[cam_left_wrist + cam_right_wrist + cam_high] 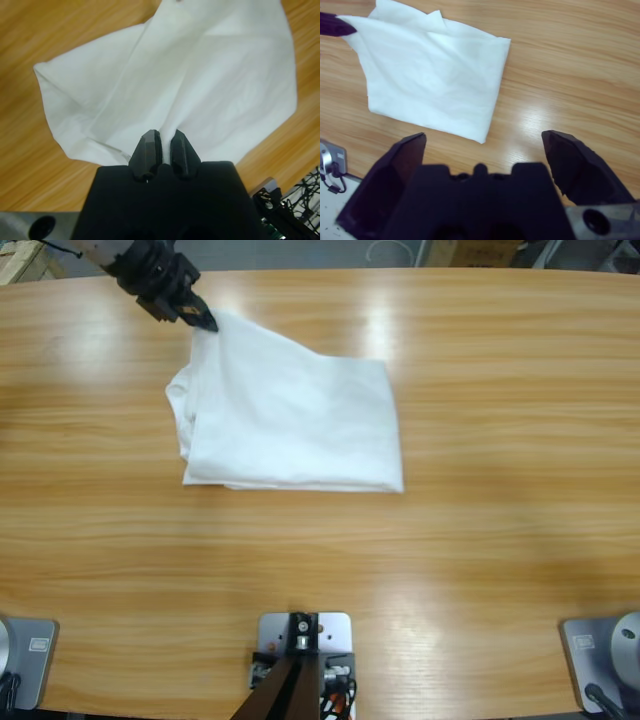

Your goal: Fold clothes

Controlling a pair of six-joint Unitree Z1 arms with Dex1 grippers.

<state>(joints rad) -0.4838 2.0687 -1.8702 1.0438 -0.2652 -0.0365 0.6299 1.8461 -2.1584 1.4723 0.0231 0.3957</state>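
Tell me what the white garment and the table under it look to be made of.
T-shirt: looks like soft matte woven or knit cloth, probably cotton; it creases and drapes limply where the left gripper pinches it. Table: wood or wood-look laminate; grain streaks show, with glossy light reflections.
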